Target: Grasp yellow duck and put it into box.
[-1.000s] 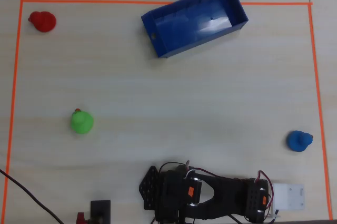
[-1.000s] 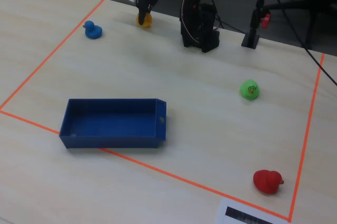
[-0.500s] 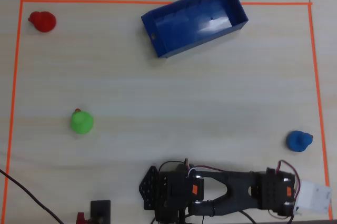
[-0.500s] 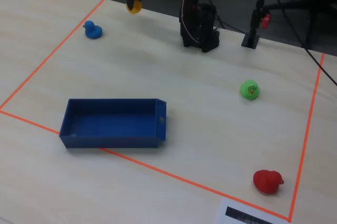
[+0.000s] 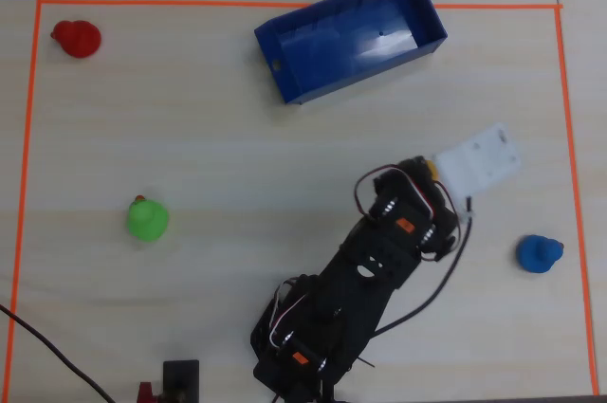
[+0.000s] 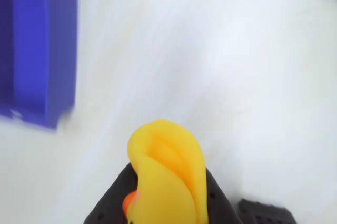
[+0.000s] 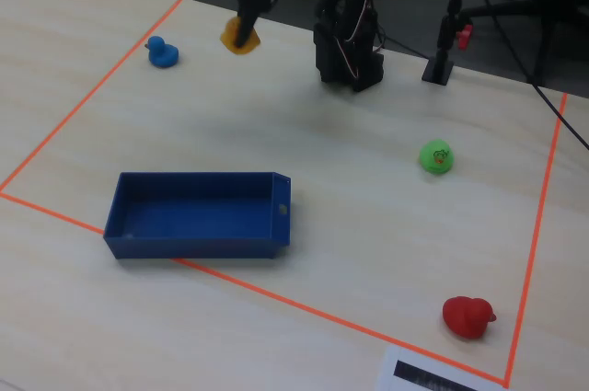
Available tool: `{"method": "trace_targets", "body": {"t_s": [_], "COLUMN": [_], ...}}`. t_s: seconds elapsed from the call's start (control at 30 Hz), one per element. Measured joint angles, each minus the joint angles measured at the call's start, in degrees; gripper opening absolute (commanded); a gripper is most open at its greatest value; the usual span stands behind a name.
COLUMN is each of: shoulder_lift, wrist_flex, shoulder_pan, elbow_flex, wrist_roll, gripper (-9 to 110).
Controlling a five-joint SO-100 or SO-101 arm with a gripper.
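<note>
The yellow duck (image 6: 168, 176) is squeezed between my black jaws in the wrist view, its orange beak at lower left. In the fixed view the duck (image 7: 239, 37) hangs in my gripper (image 7: 243, 34) above the table, at the back left. In the overhead view only a sliver of the duck (image 5: 430, 169) shows under the arm, by the gripper (image 5: 432, 174). The dark-blue open box (image 5: 351, 35) lies empty, up and left of the gripper in the overhead view. It also shows in the fixed view (image 7: 198, 216) and at the left edge of the wrist view (image 6: 37, 45).
A blue duck (image 5: 539, 253) lies right of the arm, a green duck (image 5: 147, 218) to the left, a red duck (image 5: 76, 39) at the top left. Orange tape (image 5: 28, 119) frames the work area. The arm base (image 7: 350, 41) and a stand (image 7: 446, 51) are at the back.
</note>
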Motion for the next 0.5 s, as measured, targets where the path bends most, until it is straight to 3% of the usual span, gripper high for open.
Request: {"method": "trace_targets", "body": {"t_s": [0.23, 0.5], "shoulder_lift": [-5.63, -23.29], "wrist_flex": [-12.13, -23.55], "shoulder_pan": [-16.61, -26.72], "elbow_flex": [1.23, -13.36], "wrist_roll": [-0.62, -0.62], "gripper": [0, 0]}}
